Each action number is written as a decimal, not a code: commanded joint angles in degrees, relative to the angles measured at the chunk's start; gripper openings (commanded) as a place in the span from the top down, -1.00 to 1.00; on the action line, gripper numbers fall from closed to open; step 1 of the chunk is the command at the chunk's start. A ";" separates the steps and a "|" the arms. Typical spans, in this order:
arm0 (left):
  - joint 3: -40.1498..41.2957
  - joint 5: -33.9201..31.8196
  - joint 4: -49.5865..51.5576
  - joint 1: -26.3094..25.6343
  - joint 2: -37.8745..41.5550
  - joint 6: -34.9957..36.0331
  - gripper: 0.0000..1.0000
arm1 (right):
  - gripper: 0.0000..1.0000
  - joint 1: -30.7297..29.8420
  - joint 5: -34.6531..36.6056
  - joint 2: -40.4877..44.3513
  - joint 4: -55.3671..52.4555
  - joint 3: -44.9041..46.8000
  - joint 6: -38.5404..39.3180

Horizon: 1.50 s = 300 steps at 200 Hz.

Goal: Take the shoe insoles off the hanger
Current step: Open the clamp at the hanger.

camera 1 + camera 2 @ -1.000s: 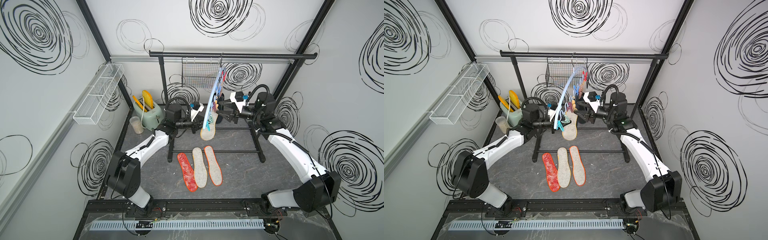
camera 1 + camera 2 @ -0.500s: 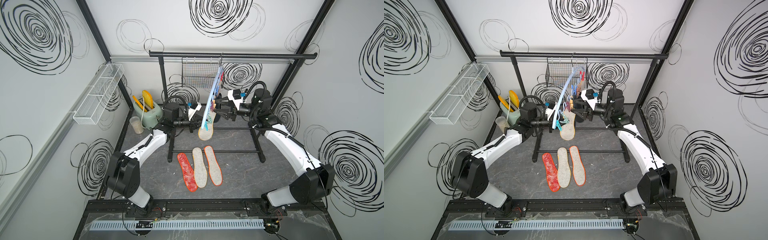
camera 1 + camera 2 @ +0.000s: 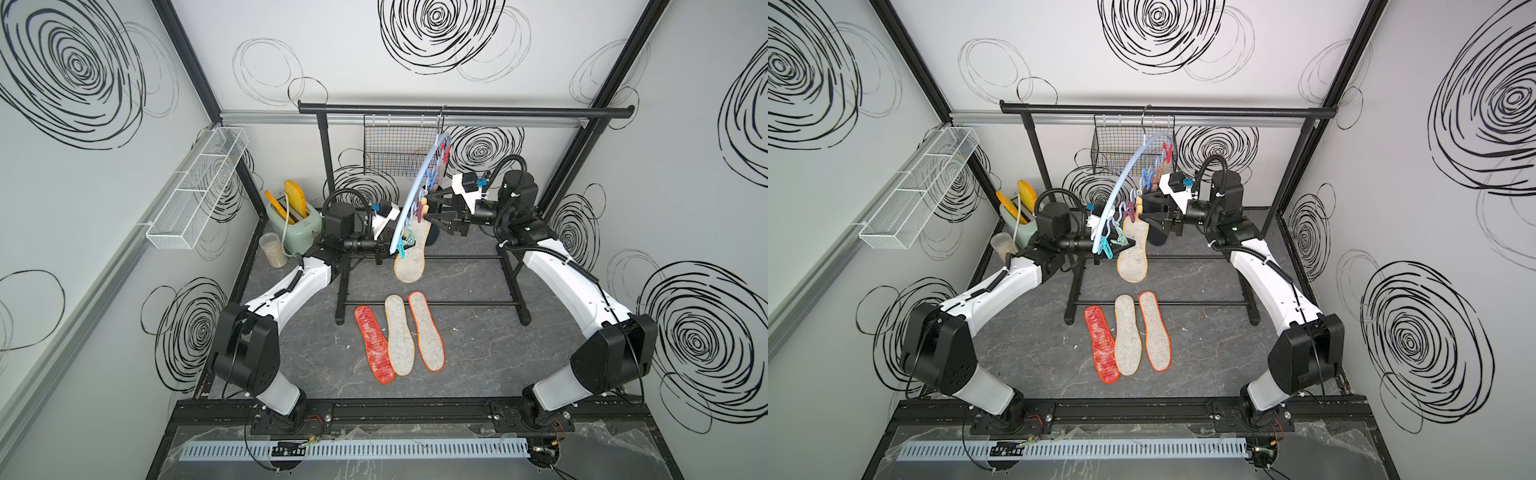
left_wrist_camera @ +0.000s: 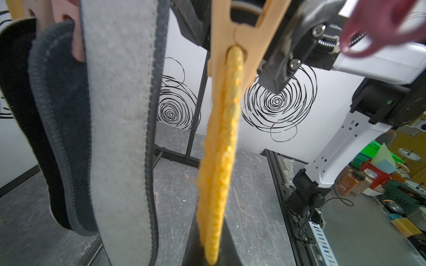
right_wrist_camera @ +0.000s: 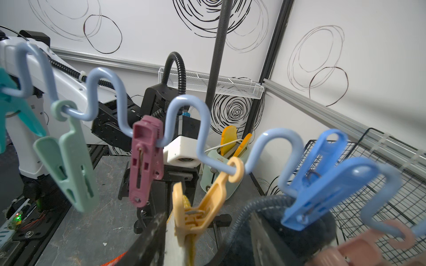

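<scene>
The pale-blue hanger (image 3: 417,195) (image 3: 1121,183) hangs tilted from the rail, its coloured pegs in a row (image 5: 184,101). An off-white insole (image 3: 411,253) (image 3: 1133,253) with a yellow rim (image 4: 221,147) hangs from the yellow peg (image 5: 198,214) (image 4: 232,30). My left gripper (image 3: 1128,245) (image 4: 212,251) is shut on its lower part. My right gripper (image 3: 430,207) (image 3: 1144,206) (image 5: 202,230) is open, its jaws either side of the yellow peg. Dark insoles (image 4: 57,115) and a grey one (image 4: 119,115) hang beside it. A red-orange insole (image 3: 374,345) and two off-white ones (image 3: 400,336) (image 3: 426,332) lie on the table.
The black garment rail (image 3: 457,111) spans the back and a black wire mesh basket (image 3: 395,149) hangs from the silver rail behind it. A mint-green toaster (image 3: 295,224) and a cup (image 3: 272,249) stand at the back left. A white wire shelf (image 3: 195,187) is on the left wall.
My right gripper has stayed close to the yellow peg, and its jaws have widened a little. The left gripper has kept its hold on the insole.
</scene>
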<state>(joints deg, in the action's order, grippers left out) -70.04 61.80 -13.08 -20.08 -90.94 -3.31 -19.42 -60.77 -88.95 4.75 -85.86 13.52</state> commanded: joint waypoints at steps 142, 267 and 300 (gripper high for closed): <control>-1.50 3.35 -1.13 0.86 -1.61 0.28 1.00 | -0.13 -1.55 -5.83 -2.62 2.58 -4.71 -2.96; -0.91 2.24 -1.33 1.09 -1.89 0.18 1.00 | 0.83 -1.80 -7.08 -3.30 2.50 -5.37 -3.79; 0.61 -1.36 -2.69 0.89 -1.45 -2.18 1.00 | 0.86 -1.74 -5.94 -3.34 2.19 -5.28 -3.67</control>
<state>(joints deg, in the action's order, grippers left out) -70.17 62.89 -13.08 -19.70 -92.36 -4.14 -20.88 -66.26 -92.05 6.50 -90.21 9.02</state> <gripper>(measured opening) 0.080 0.181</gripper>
